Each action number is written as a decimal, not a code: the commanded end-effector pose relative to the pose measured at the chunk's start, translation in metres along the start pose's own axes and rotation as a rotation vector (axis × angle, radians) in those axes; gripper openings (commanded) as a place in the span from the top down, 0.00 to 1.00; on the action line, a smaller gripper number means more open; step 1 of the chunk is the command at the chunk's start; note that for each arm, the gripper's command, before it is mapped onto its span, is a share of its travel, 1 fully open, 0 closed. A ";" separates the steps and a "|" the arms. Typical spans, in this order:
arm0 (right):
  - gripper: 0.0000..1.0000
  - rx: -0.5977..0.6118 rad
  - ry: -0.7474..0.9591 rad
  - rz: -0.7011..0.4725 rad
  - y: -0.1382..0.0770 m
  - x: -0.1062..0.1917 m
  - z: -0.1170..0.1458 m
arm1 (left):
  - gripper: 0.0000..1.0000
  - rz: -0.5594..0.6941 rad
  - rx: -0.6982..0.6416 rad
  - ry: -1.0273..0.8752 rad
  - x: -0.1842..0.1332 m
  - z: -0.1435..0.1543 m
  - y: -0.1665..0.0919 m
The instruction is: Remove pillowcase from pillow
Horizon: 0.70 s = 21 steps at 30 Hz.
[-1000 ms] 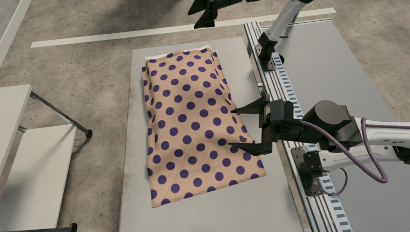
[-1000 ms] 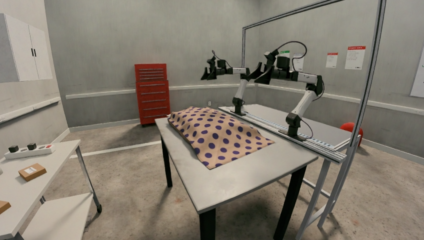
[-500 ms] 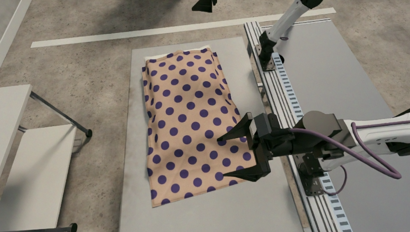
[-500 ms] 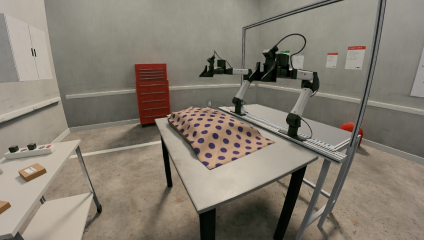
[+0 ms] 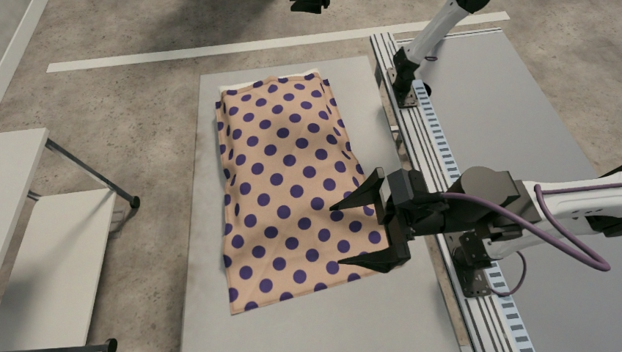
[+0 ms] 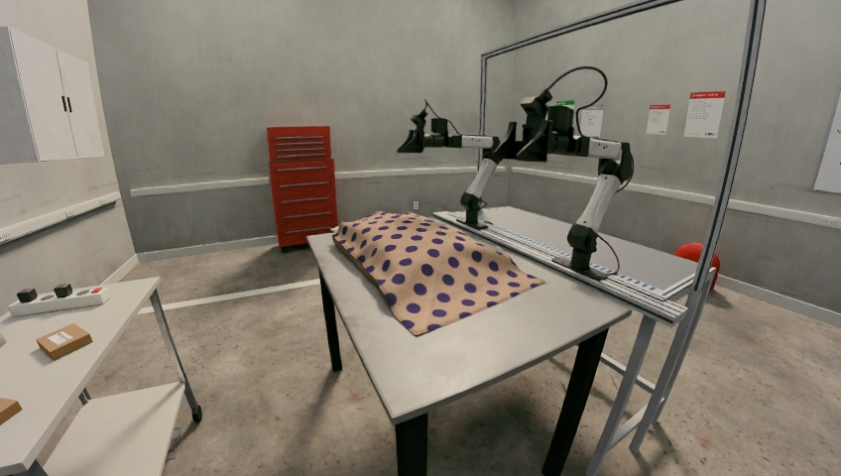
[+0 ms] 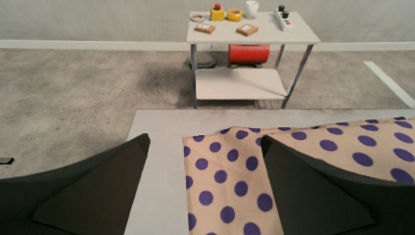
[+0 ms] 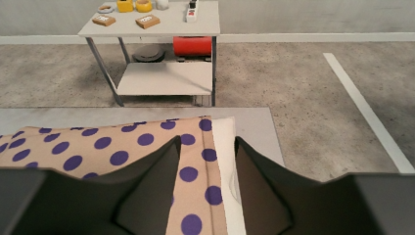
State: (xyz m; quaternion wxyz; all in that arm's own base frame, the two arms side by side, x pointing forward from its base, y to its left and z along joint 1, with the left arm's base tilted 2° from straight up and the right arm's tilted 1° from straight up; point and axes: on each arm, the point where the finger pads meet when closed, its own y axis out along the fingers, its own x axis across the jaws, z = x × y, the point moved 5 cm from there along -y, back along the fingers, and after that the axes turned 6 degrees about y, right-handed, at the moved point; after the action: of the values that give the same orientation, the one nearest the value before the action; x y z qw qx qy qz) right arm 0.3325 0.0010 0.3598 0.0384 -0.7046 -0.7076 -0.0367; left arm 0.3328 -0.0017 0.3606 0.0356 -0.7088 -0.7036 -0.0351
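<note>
While the left tool (image 5: pixel 338 235) (image 6: pixel 512 141) (image 7: pixel 206 137) hovers, fingers spread, over the pillowcase (image 5: pixel 287 191) (image 6: pixel 436 265) (image 7: pixel 220 196) (image 8: pixel 191 196), forearm level.

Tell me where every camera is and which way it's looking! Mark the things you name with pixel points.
Top: high above, looking steeply down at the dotted pillowcase (image 5: pixel 287 171) (image 6: pixel 433 254) (image 7: pixel 223 188) (image 8: pixel 188 159); left gripper (image 5: pixel 334 235) (image 6: pixel 508 158) (image 7: pixel 206 142), a bit of right gripper (image 5: pixel 293 6) (image 6: pixel 399 150) (image 8: pixel 207 142), parts of both arms.
Exterior: beyond the table's end, looking along it; both arms show.
Left wrist: on the left arm, looking forward and down; its two fingers show.
Right wrist: same on the right arm; its fingers show.
Both wrist views share the pillowcase and white worktable (image 5: pixel 17 161) (image 6: pixel 118 312) (image 7: pixel 299 35) (image 8: pixel 171 29).
</note>
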 end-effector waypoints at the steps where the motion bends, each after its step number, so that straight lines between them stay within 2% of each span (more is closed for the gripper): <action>1: 0.54 -0.016 -0.005 0.011 -0.002 -0.002 -0.011 | 0.00 -0.029 -0.055 0.006 0.007 -0.015 -0.002; 4: 0.54 -0.016 -0.008 0.019 -0.001 -0.004 -0.009 | 0.00 -0.030 -0.033 0.008 0.007 -0.007 0.001; 5: 0.54 0.053 0.013 0.015 0.001 -0.006 0.012 | 0.00 -0.024 -0.034 0.008 0.005 -0.007 0.001; 8: 0.54 0.074 0.049 -0.001 -0.011 -0.008 0.004 | 0.00 -0.023 -0.034 0.007 0.005 -0.007 0.001; 12: 0.54 0.234 0.135 0.003 -0.017 -0.021 0.034 | 0.00 -0.022 -0.034 0.007 0.005 -0.007 0.001; 21: 0.54 0.406 0.290 0.057 -0.038 -0.044 0.061 | 0.00 -0.022 -0.034 0.006 0.005 -0.007 0.001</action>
State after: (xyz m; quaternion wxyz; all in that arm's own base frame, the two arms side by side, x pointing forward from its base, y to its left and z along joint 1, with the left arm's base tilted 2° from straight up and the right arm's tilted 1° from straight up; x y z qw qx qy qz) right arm 0.3040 -0.0344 0.3046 0.2182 -0.7063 -0.6734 -0.0026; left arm 0.3328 -0.0009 0.3607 0.0360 -0.7076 -0.7048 -0.0357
